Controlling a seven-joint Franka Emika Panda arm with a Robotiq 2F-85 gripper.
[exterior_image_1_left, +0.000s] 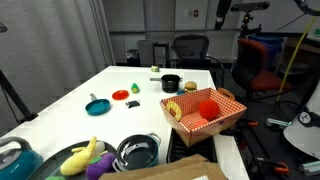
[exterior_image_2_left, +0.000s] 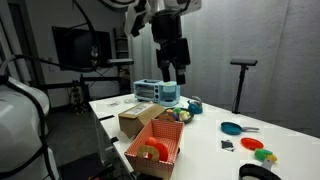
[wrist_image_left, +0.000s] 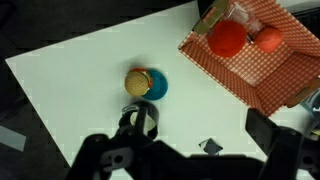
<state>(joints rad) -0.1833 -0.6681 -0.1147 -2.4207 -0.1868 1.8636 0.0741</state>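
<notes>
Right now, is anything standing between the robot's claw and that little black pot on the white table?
Nothing visible does. The gripper hangs open, high above the table, with only air beneath it. The black pot stands clear below; the teal dish lies beside it and the checkered basket off to one side.

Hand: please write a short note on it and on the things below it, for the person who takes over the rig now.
Hand: open, empty, high above the table.
Below it, in the wrist view: a brown toy on a teal dish, with a black pot near them.
Done: a red thing and an orange thing lie in the basket.
Left: toy, dish and pot are outside the basket, and the hand touches none of them.
</notes>
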